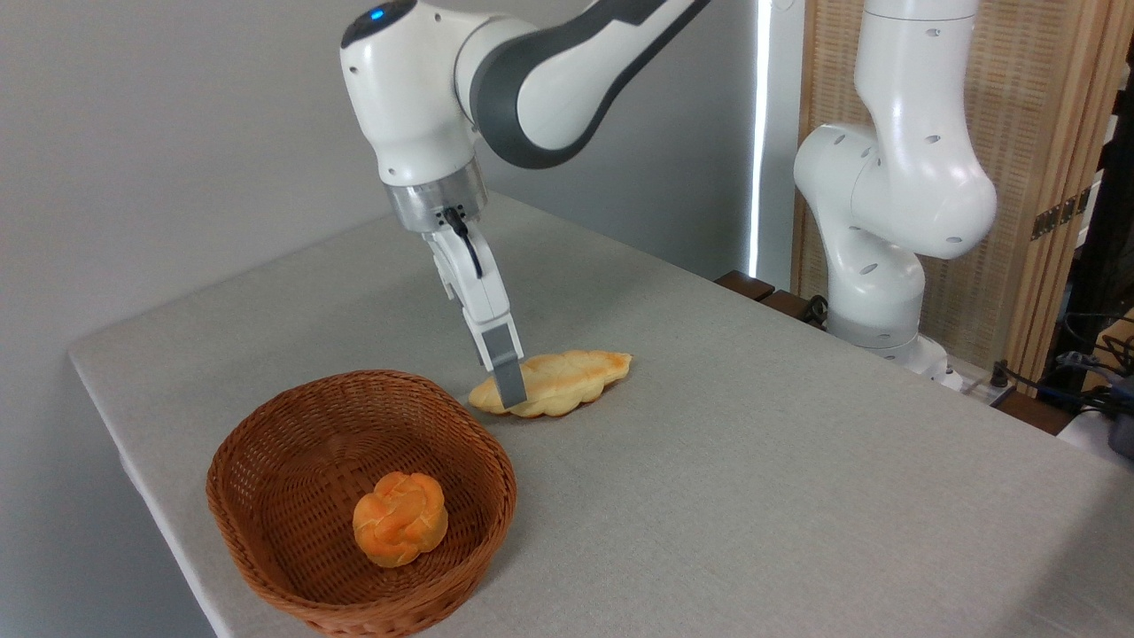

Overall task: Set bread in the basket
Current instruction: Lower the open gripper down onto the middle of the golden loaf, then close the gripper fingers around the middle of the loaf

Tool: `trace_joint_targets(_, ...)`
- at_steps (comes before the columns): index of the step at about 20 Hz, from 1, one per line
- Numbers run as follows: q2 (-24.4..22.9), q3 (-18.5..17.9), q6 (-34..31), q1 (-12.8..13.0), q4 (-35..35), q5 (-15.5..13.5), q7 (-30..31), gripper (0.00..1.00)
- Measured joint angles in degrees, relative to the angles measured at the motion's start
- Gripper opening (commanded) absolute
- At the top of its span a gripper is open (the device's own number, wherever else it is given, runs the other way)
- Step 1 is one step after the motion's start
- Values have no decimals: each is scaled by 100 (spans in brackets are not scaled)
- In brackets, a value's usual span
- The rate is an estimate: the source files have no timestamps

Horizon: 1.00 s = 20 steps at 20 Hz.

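- The bread (554,383) lies flat on the table (797,478) at frame centre, just right of and behind the basket (292,567), outside it and apart from its rim.
- The gripper (508,385) is down at the loaf's left end. One grey finger (507,374) shows in front of the bread; the other is hidden, so whether the jaws are apart or clamped on the loaf cannot be told.
- Risk: an end grasp. The jaws sit near the left tip, not mid-length — on lift, the long right portion may droop, pivot or slip from the pads.
- Risk: a shallow bite. The loaf is flat and low; fingers stopping short of the table may skim its top edge.
- Risk: rim strike. A low carry toward lower left could knock the basket's near wall and shift it.
- Risk: crowded landing. A round bun (400,518) already sits in the basket; a loaf dropped across it may rest tilted or hang over the low side.
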<state>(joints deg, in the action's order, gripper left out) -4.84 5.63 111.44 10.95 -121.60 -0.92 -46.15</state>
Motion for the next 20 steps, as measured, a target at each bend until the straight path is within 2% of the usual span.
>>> trace_joint_targets(20, 8, 95, 20, 4, -413, 0, -47, 100)
